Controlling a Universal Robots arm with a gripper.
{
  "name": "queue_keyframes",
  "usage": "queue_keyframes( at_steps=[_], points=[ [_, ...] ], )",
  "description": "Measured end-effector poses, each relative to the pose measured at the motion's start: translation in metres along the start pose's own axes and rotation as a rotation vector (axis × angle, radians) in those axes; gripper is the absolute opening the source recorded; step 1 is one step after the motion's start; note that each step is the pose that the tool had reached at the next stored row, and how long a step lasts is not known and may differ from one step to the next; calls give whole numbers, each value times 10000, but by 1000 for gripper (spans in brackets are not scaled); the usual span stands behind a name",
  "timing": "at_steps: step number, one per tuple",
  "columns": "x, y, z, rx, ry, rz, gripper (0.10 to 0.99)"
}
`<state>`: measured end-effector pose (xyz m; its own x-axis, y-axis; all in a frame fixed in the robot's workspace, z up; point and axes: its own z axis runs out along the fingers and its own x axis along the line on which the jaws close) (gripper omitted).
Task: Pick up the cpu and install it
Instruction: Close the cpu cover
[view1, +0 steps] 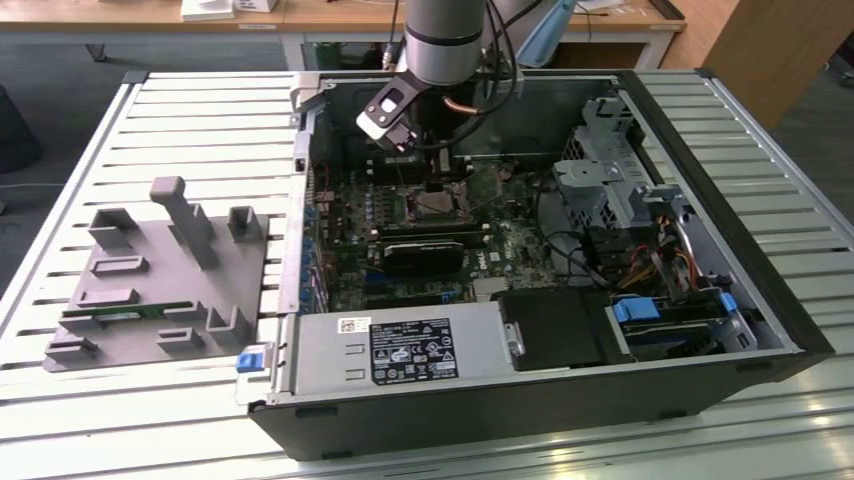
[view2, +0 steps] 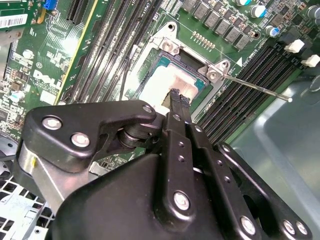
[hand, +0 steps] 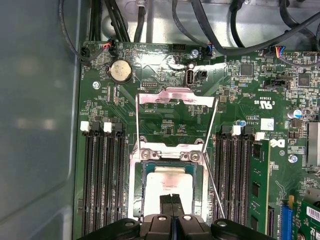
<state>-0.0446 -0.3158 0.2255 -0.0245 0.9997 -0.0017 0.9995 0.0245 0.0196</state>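
The cpu (hand: 159, 182), a small square chip with a silvery top plate, lies flat in the open socket on the green motherboard (hand: 165, 117). It also shows in the second wrist view, cpu (view2: 159, 82). My gripper (hand: 171, 201) hangs directly over it, its two black fingertips pressed together with nothing between them. The same shut tips of the gripper (view2: 178, 96) show in the second wrist view; I cannot tell whether they touch the chip. In the exterior view the gripper (view1: 434, 183) is down inside the open computer case (view1: 707, 300). The socket's metal load plate (hand: 175, 96) stands flipped open.
The thin socket lever (view2: 255, 90) sticks out beside the socket. Black memory slots (hand: 102, 180) flank it, one holding a green memory stick (hand: 260, 175). A power supply (view1: 400, 350) and drive cage (view1: 607, 170) crowd the case. A grey fixture tray (view1: 154, 280) lies at the exterior view's left.
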Motion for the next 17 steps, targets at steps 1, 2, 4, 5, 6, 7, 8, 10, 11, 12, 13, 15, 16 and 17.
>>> queue_keyframes(
  at_steps=[1,2,4,5,6,7,8,10,11,12,13,15,16,17],
  points=[
    [0,0,-2,0,0,1,106],
    [0,0,-12,0,0,1,106],
    [0,1,-27,-1,2,1,106],
    [0,1,-29,-1,1,1,106],
    [0,1,-31,0,0,1,106],
    [0,1,-33,0,0,1,106],
    [0,1,-34,-1,1,1,106],
    [0,1,-38,0,0,1,106],
    [0,1,-40,0,1,1,106],
    [0,1,-42,-1,1,1,106],
    [0,1,-44,-1,1,1,106],
    [0,1,-49,0,0,2,106],
    [0,1,-51,0,1,2,106],
    [0,1,-52,-1,1,3,106]
  ],
)
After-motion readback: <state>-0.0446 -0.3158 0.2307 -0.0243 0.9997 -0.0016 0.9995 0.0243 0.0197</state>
